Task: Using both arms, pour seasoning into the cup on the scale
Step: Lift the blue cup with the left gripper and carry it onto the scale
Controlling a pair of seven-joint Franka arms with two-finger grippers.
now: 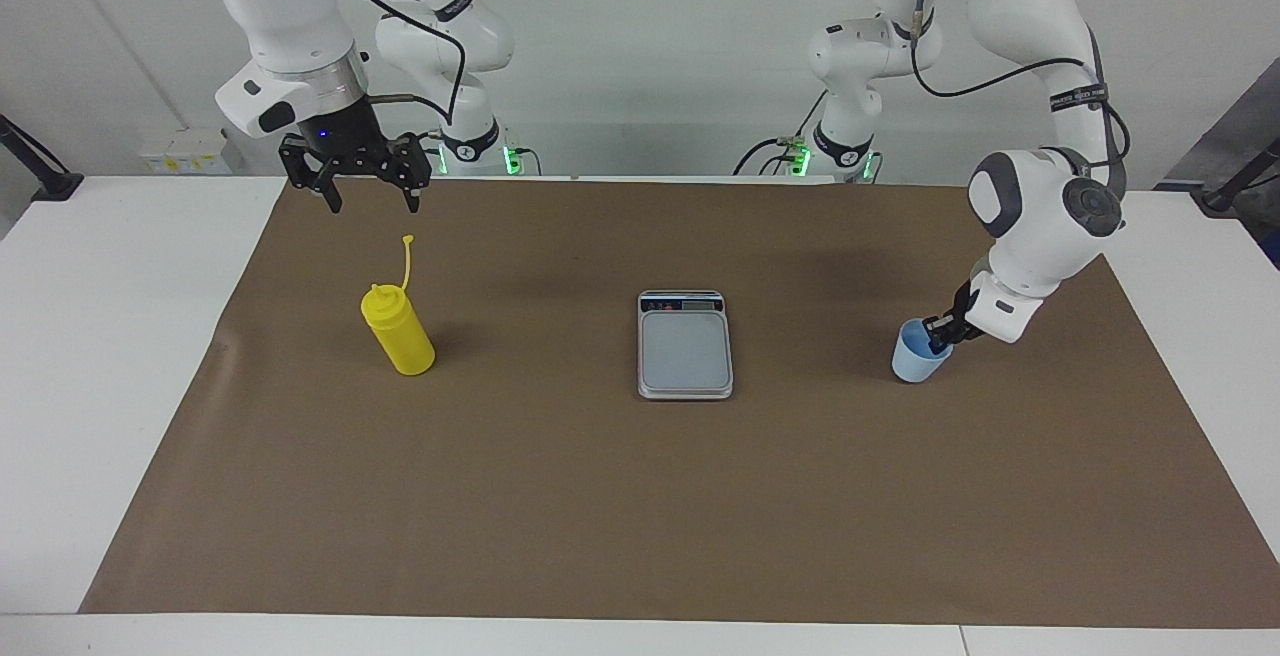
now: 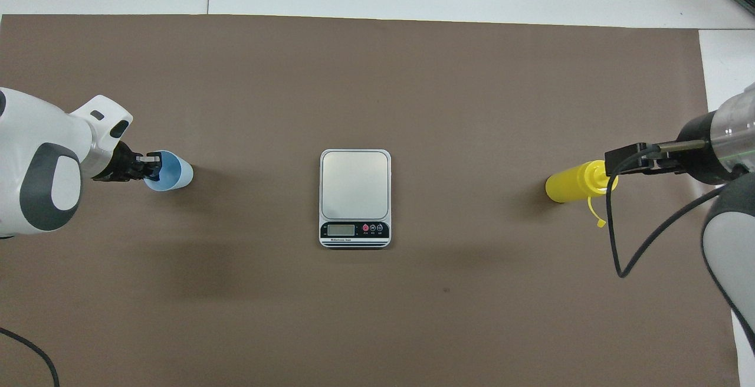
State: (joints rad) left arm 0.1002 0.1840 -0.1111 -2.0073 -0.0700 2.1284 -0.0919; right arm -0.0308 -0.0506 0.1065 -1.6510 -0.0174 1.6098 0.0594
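The light-blue cup [image 1: 915, 360] [image 2: 175, 172] stands on the brown mat toward the left arm's end of the table. My left gripper [image 1: 940, 332] [image 2: 151, 166] is shut on its rim, one finger inside and one outside. The silver-grey scale [image 1: 686, 351] [image 2: 354, 183] lies bare at the middle of the mat. The yellow seasoning bottle [image 1: 400, 338] [image 2: 572, 183] stands upright toward the right arm's end, its cap strap sticking up. My right gripper [image 1: 372, 204] [image 2: 629, 160] hangs open above the bottle, well clear of its strap.
A brown mat [image 1: 640, 496] covers most of the white table [image 1: 110, 356]. A black cable [image 2: 613, 239] loops down from the right arm's wrist. Bare mat lies between the scale and both the bottle and the cup.
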